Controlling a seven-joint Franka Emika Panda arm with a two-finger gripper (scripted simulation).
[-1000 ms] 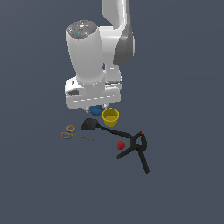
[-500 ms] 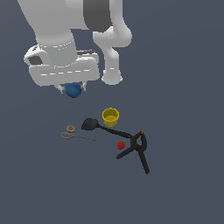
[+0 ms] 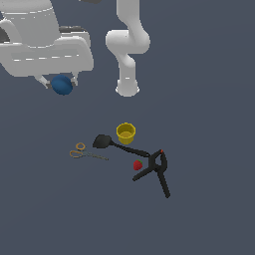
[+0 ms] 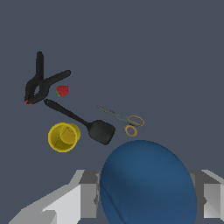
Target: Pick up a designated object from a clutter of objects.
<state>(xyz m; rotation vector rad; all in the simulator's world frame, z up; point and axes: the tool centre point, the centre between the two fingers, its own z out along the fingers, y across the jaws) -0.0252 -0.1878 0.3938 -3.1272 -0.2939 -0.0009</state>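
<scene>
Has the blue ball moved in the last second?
Yes. The blue ball, held in the hand, has risen and gone toward the exterior view's left, away from the yellow cup it was beside.

Blue ball [image 4: 146, 183] between tool [image 4: 146, 199] fingers

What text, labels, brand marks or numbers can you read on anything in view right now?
None: no readable text, label, brand, number or sign in either view.
blue ball in the gripper: plain.
yellow cup: plain.
black spatula, black clamp, scissors, red lump: no markings visible.
</scene>
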